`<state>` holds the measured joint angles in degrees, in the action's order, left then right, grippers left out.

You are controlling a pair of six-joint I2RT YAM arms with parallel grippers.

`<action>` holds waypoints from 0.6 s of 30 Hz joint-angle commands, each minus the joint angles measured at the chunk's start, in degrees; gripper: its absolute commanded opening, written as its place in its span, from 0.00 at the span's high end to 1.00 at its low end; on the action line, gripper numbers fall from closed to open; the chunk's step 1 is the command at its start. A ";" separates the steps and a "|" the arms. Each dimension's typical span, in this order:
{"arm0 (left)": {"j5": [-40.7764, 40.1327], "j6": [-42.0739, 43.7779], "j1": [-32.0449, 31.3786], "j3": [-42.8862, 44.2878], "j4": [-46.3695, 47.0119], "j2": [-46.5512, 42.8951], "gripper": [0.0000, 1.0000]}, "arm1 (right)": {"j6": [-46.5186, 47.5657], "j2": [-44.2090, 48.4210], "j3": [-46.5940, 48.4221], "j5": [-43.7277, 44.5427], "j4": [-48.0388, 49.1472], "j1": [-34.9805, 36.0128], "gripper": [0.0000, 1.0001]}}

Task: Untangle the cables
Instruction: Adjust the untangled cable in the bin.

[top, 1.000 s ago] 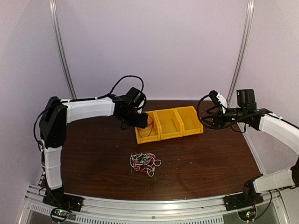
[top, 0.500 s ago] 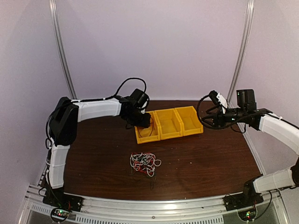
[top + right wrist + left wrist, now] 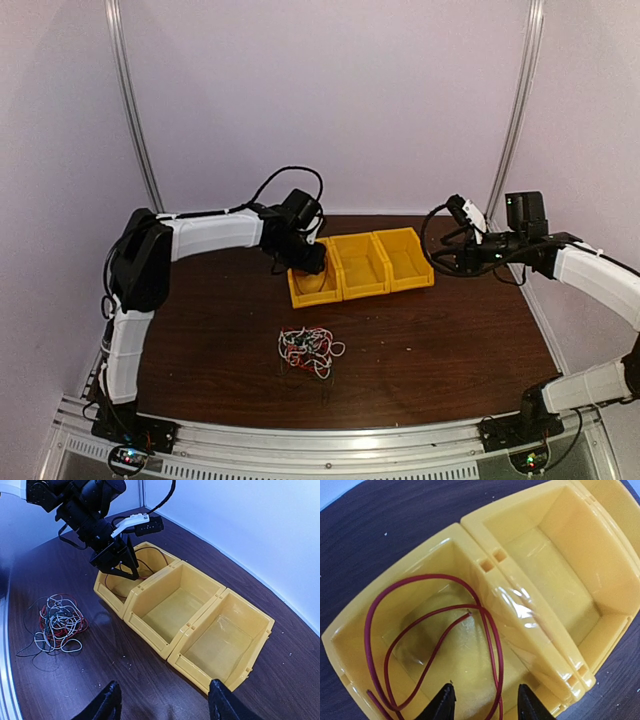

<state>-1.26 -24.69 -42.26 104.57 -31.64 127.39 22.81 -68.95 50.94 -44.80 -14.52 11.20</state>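
Observation:
A clump of thin red, white and black cables (image 3: 310, 350) lies on the dark table in front of three yellow bins (image 3: 362, 266); it also shows in the right wrist view (image 3: 55, 622). One red cable (image 3: 501, 667) lies looped inside the left bin (image 3: 455, 655). My left gripper (image 3: 310, 258) hangs over that bin, open (image 3: 487, 705), with a strand of the red cable running between its fingertips, untouched. My right gripper (image 3: 445, 258) is open and empty (image 3: 165, 705), held above the table to the right of the bins.
The middle bin (image 3: 170, 610) and right bin (image 3: 220, 645) hold nothing. The three bins stand side by side at the back of the table. White walls close in behind and at both sides. The table's front edge (image 3: 330, 425) runs near the arm bases.
My left arm has swung a little to the right and farther over the left bin. The right arm and the cable clump have not moved.

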 commanded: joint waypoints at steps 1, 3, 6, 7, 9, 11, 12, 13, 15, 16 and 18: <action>-0.11 6.11 -1.29 5.46 -2.80 -2.30 0.55 | 0.14 -0.50 -0.10 -0.63 -0.55 -0.44 0.41; -2.26 7.60 -2.09 5.25 -3.07 -4.55 0.54 | -0.03 -0.21 -0.36 -1.21 -0.42 -0.40 0.41; -5.13 9.16 -3.17 3.11 -3.12 -7.34 0.54 | 1.01 0.25 -0.33 -0.48 -0.46 -0.45 0.41; -6.16 9.35 -3.44 2.62 -3.37 -8.14 0.53 | 1.40 0.32 -0.32 -0.01 -0.46 -0.40 0.41; -7.46 10.19 -4.41 1.36 -3.34 -10.73 0.53 | 1.34 0.25 -0.44 0.47 -0.28 -0.39 0.41; -9.03 11.37 -5.10 0.63 -3.50 -12.80 0.52 | 1.33 -0.44 -0.84 0.14 -0.08 -0.39 0.41; -10.23 11.58 -5.28 0.03 -3.40 -13.79 0.51 | 1.48 -0.81 -1.06 -0.05 0.08 -0.44 0.41; -11.54 11.59 -5.29 -1.11 -2.27 -14.77 0.51 | 1.60 -1.43 -1.10 -0.27 -0.03 -0.40 0.41; -14.18 10.84 -5.29 -4.77 0.95 -16.56 0.50 | 2.84 -2.44 -0.39 -1.12 -1.66 -0.39 0.41; -14.63 10.60 -5.29 -6.78 2.54 -17.17 0.49 | 3.67 -2.76 0.07 -1.46 -2.46 -0.41 0.41; -13.02 10.13 -5.28 -8.89 3.37 -17.67 0.49 | 3.89 -2.90 0.82 -0.10 -2.99 -0.44 0.41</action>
<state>-11.92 -15.00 -48.05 100.12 -32.29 110.98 24.80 -70.98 50.94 -45.06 -15.33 11.20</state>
